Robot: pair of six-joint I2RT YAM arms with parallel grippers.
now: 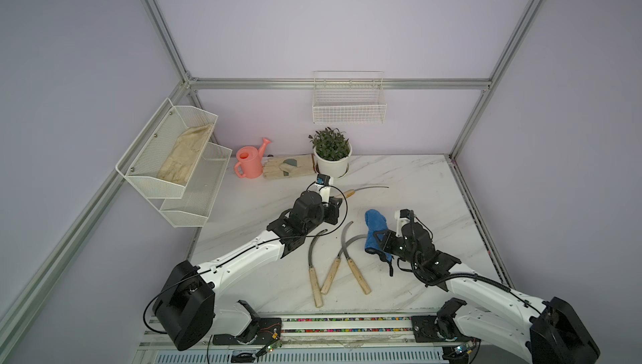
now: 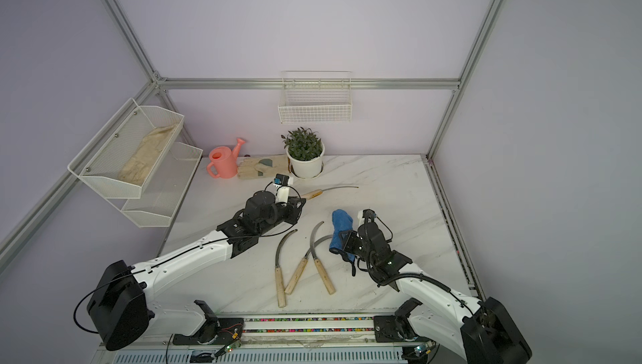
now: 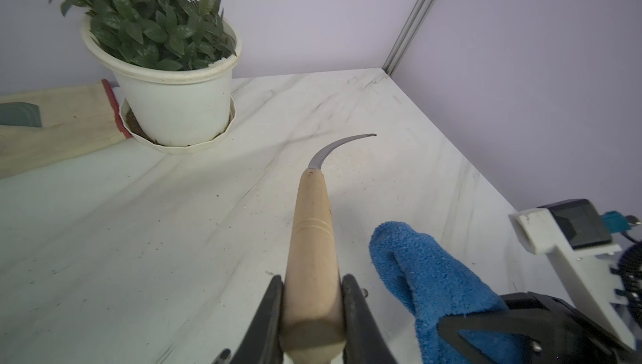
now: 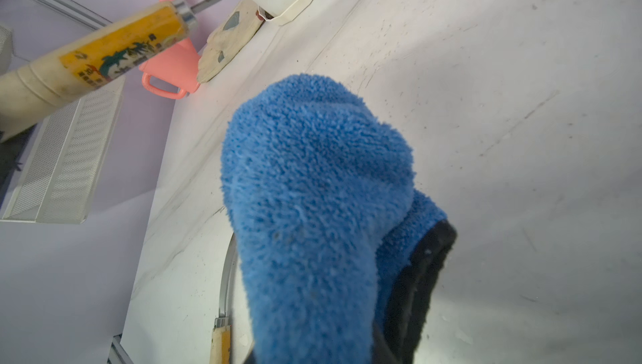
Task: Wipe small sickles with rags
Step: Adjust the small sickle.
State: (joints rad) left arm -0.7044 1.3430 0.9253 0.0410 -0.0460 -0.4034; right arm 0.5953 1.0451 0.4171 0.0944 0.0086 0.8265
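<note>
My left gripper is shut on the pale wooden handle of one small sickle, held above the table with its thin blade pointing right. The same handle, with a yellow label, shows in the right wrist view. My right gripper is shut on the blue fluffy rag, which stands up right of the held sickle and hides the fingers in the right wrist view. Three more sickles lie at the table's front middle, between the arms, two of them with blades crossed.
A potted plant, a pink watering can and a beige glove stand along the back edge. White mesh shelves hang at the left, holding another glove. A wire basket hangs on the back wall.
</note>
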